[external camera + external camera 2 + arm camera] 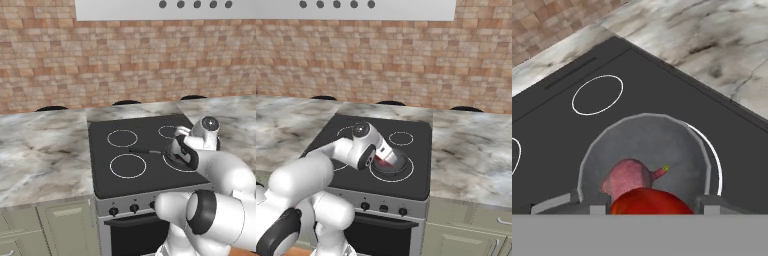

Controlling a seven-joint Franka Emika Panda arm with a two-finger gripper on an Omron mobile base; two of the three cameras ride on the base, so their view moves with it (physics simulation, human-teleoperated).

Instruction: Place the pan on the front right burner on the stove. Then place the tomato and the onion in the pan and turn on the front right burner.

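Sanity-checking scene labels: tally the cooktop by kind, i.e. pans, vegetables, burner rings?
Pans: 1, the pan on the front right burner
Vegetables: 2, the onion and the tomato, both over the pan
Burner rings: 4 on the stove
Total: 7

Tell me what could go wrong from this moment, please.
1. The tomato sits between the pincer fingers right beside the onion in the pan; on release it may bump the onion.
2. The stove knobs are untouched, so the front right burner may remain off.
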